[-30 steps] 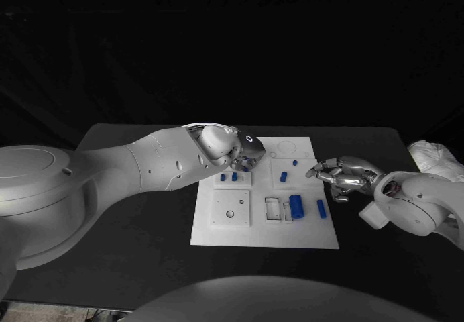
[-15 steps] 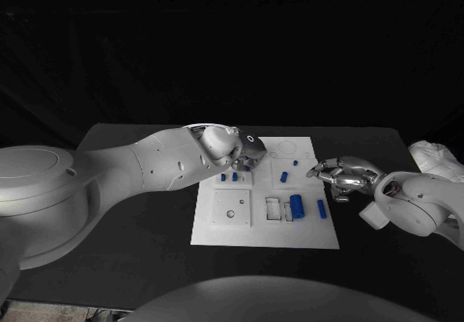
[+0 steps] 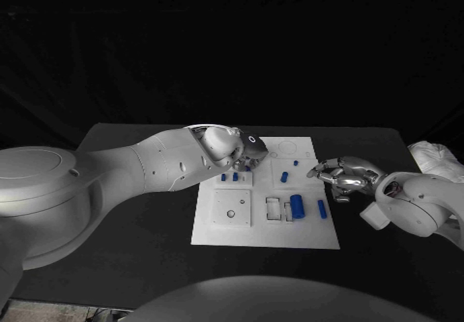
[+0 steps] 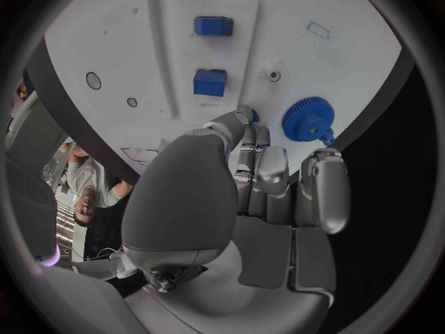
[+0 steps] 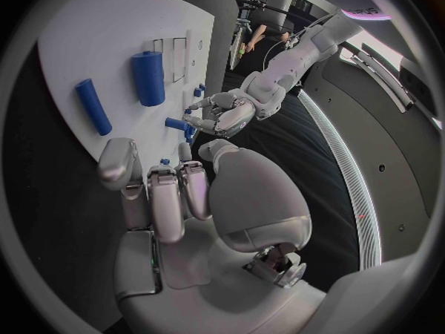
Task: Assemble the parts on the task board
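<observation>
no readable text, no labels, no brands, no numbers on any surface

This looks like a robotics lab or demo room. In the centre of the head view a black desk (image 3: 145, 221) stands against a black backdrop and carries a white task board (image 3: 232, 231) with small blue parts (image 3: 297, 204). At the upper right of the right wrist view, a curved light strip (image 5: 334, 152) runs above a black curtain.

Matt white task board (image 3: 218, 228), blue plastic parts (image 3: 297, 204), glossy metal right hand (image 3: 340, 176), matt black table (image 3: 135, 221).
</observation>
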You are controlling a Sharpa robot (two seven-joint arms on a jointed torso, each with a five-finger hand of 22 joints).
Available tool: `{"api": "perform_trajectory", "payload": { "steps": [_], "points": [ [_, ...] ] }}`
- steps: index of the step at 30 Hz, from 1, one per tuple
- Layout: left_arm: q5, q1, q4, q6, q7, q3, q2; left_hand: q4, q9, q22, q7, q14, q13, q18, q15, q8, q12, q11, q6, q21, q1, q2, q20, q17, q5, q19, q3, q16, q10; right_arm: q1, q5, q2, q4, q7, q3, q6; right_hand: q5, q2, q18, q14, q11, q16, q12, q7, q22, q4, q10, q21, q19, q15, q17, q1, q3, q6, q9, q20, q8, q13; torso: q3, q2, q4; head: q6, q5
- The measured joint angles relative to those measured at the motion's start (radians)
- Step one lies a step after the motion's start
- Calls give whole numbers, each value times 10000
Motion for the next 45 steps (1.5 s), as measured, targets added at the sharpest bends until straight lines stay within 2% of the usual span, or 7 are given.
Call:
{"api": "perform_trajectory", "payload": {
  "steps": [7, 12, 15, 19, 22, 33, 45],
  "points": [
    [-65, -28, -50, -64, -2, 13, 36, -39, 76, 0, -59, 0, 107, 1, 0, 162, 59, -118, 55, 0, 5, 5, 0, 7, -29, 0, -71, 45, 200, 0, 0, 7, 0, 3, 0, 0, -38, 0, 1, 0, 0, 0, 0, 0, 0, -26, 0, 0, 0, 0, 0, 0, 26, 0, 0, 0, 0, 0, -1, -1, 4, 0, 32],
    [-94, -68, -134, -170, 30, 25, 77, -172, 182, -1, -93, 0, 124, 0, 0, 377, 87, 6, 89, 1, 221, 220, 0, 12, 857, 0, 7, 59, 431, 0, 0, 8, 3, 5, 0, 0, -38, 0, 1, 0, 0, 0, 0, 0, -1, -26, 0, 0, 0, 0, 3, 0, 26, 0, -1, 0, 0, 0, 0, -4, 2, 0, 43],
    [-101, -81, -175, -216, 62, 31, 89, -239, 201, -1, -131, 0, 114, 0, 0, 462, 87, 18, 128, 1, 281, 280, 0, -5, 1250, 0, 73, 59, 567, 0, 0, 1, 6, 7, 0, 0, -38, 0, 1, 0, 0, 0, 0, 0, -1, -26, 0, 0, 0, 0, 8, 0, 26, 0, -1, 0, 0, 0, 0, -4, 1, 0, 45],
    [-101, -100, -245, -320, 162, 34, 102, -328, 217, -1, -95, 0, 50, 0, 0, 572, 87, 51, 339, 1, 264, 400, 0, -113, 1730, 0, 162, 59, 824, 0, 0, -12, 9, 10, 0, -1, -38, 0, 1, 0, 0, 0, 0, -5, -2, -26, 0, 0, 0, 0, 8, 0, 26, 5, -1, 0, 0, 0, 0, -4, 0, 0, 44],
    [-90, -119, -300, -451, 271, 34, 104, -379, 309, -1, -90, 1, 15, 0, 0, 718, 86, 74, 495, 121, 254, 411, 0, -166, 1927, 0, 178, 59, 1041, 0, 0, -17, 9, 12, 0, -2, -38, -29, 1, 0, 36, 0, 0, -34, -2, -26, 36, 0, 0, 0, 7, 29, 26, 34, -1, 0, 0, -1, 1, -4, 0, 0, 31],
    [268, -234, -394, -1398, 868, -28, -152, -559, 666, -2, -112, 1, -90, 0, 0, 1170, 118, 123, 755, 496, 212, 481, 0, -573, 2018, 0, 89, -78, 1668, 0, 1, -22, 2, 20, 0, -3, -38, -38, 0, 0, 36, 0, 0, 2, -3, -26, 36, 0, 0, 0, 6, 39, 26, 70, -1, 0, 0, -1, 2, -6, 6, 0, 35],
    [1927, -347, -149, -2309, 1441, -92, -963, -562, 801, -2, -111, 91, -145, 0, -90, 1297, 48, 99, 746, 669, 162, 531, 0, -759, 1824, 0, 10, -136, 1762, 0, 2, -22, -22, 24, 0, -6, -38, -38, 0, 0, 36, 0, 0, 2, -3, -26, 36, 0, 0, 0, 5, 38, 26, 70, -1, 0, 0, -1, 4, -12, 12, 0, 54]
  ]
}}
